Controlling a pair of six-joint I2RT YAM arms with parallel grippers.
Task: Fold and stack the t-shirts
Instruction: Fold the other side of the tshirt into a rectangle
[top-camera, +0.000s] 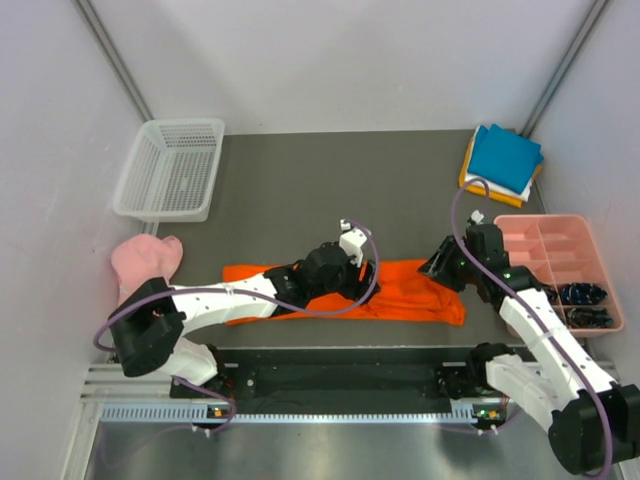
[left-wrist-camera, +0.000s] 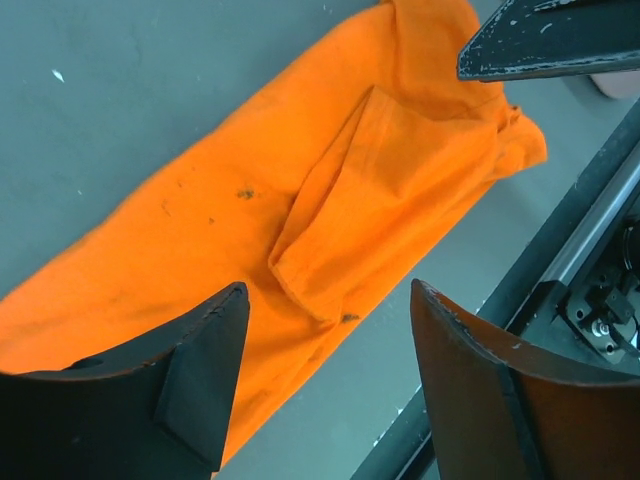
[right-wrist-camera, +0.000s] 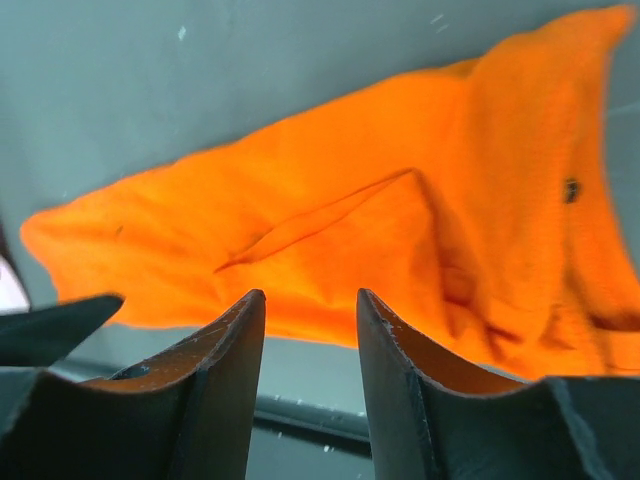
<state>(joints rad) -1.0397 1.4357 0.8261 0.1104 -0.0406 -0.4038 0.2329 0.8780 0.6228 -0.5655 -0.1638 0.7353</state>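
Note:
The bright orange t-shirt (top-camera: 410, 295) lies folded into a long strip near the table's front edge, and shows in the left wrist view (left-wrist-camera: 300, 180) and the right wrist view (right-wrist-camera: 350, 200). My left gripper (top-camera: 350, 278) hovers over its middle, open and empty (left-wrist-camera: 328, 290). My right gripper (top-camera: 437, 268) is at the shirt's right end, open and empty, over the far edge. One of its fingers (left-wrist-camera: 540, 40) shows in the left wrist view. Teal blue, white and amber yellow t-shirts (top-camera: 503, 160) lie folded in a stack at the back right.
A white mesh basket (top-camera: 170, 168) stands at the back left. A pale pink cap (top-camera: 145, 260) lies at the left edge. A pink divided tray (top-camera: 575, 232) with dark small parts sits at the right. A metal rail (top-camera: 340, 410) runs along the front.

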